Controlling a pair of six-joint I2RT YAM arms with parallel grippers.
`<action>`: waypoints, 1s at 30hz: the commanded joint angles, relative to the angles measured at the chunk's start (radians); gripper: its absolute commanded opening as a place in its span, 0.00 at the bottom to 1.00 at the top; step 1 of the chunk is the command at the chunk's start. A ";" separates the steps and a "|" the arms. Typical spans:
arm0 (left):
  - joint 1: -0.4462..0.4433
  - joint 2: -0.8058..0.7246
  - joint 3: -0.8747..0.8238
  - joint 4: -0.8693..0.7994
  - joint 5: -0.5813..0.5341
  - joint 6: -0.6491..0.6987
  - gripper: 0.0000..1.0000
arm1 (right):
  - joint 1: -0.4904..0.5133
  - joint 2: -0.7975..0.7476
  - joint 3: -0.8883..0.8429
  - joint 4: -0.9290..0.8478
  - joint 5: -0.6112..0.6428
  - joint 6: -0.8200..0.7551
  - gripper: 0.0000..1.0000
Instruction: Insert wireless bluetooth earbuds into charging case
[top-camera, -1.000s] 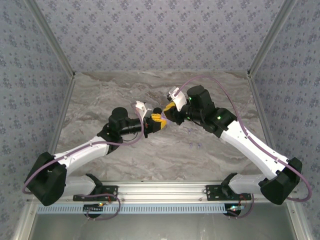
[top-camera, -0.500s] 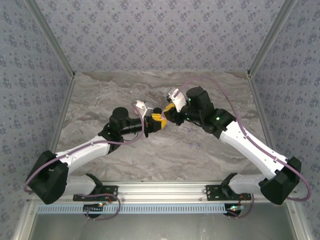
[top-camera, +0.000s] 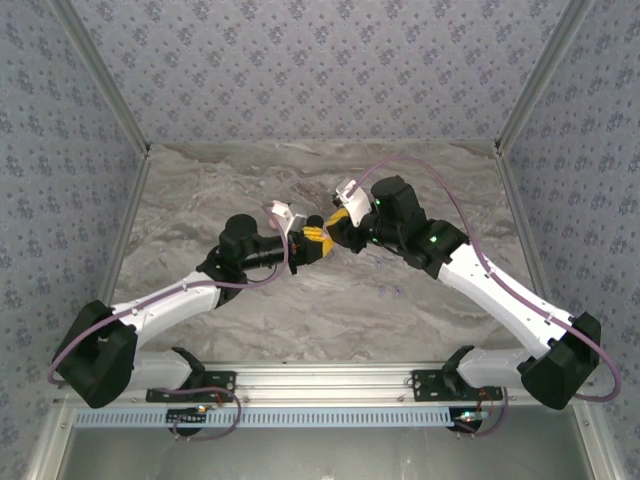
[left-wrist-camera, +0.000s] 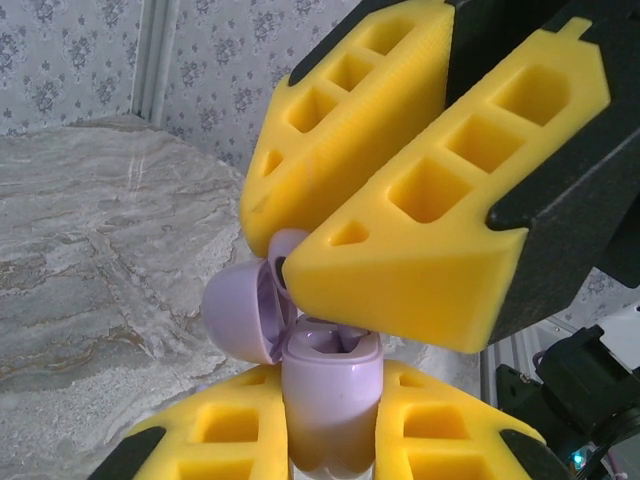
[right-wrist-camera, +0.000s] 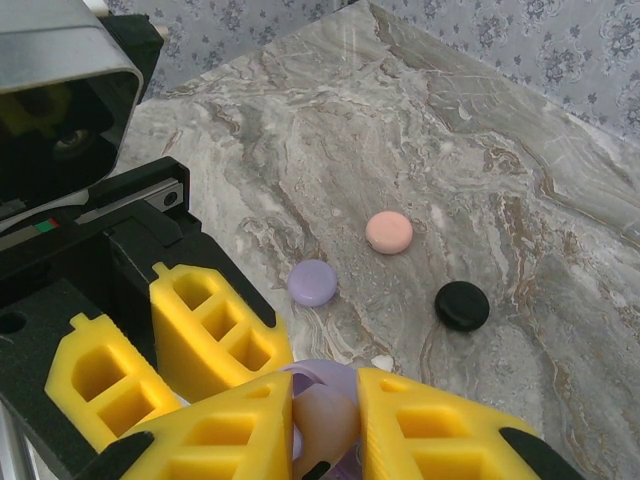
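- The left gripper (top-camera: 318, 240) sits mid-frame in the overhead view, its fingers clamped tight on the body of a lavender case (left-wrist-camera: 330, 360).
- The case's lid (left-wrist-camera: 238, 315) is flipped open to the left in the left wrist view.
- The right gripper (right-wrist-camera: 325, 388) meets it from above, its fingers pinched nearly together on a small pale bud (right-wrist-camera: 322, 422).
- The bud hangs just over the case's mouth, touching or almost touching. I can't tell which.
- Progress, as I judge it: the case is open and the bud is lined up, but nothing is seated. The well on top of the case looks empty.
- What's left is to push this bud in, add its mate and shut the lid.
- Count of cases: one open in the grip, plus three closed round ones on the table (right-wrist-camera: 520, 170).
- Those three lie in the centre-right of the right wrist view: pink (right-wrist-camera: 388, 232), lavender (right-wrist-camera: 313, 282) and black (right-wrist-camera: 461, 305).
- Count of buds: one in the fingers, plus about three small ones on the table. A whitish speck (right-wrist-camera: 382, 362) lies below the lavender one, too small to name.
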 joint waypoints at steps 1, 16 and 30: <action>0.001 -0.005 0.036 0.070 0.006 -0.004 0.00 | 0.004 -0.003 -0.014 -0.007 -0.008 -0.005 0.24; 0.001 -0.014 -0.006 0.164 -0.020 0.010 0.00 | -0.122 -0.050 0.134 -0.051 -0.131 0.135 0.57; -0.010 -0.102 -0.020 0.222 -0.217 0.161 0.00 | -0.286 -0.121 0.052 -0.155 -0.071 0.239 0.64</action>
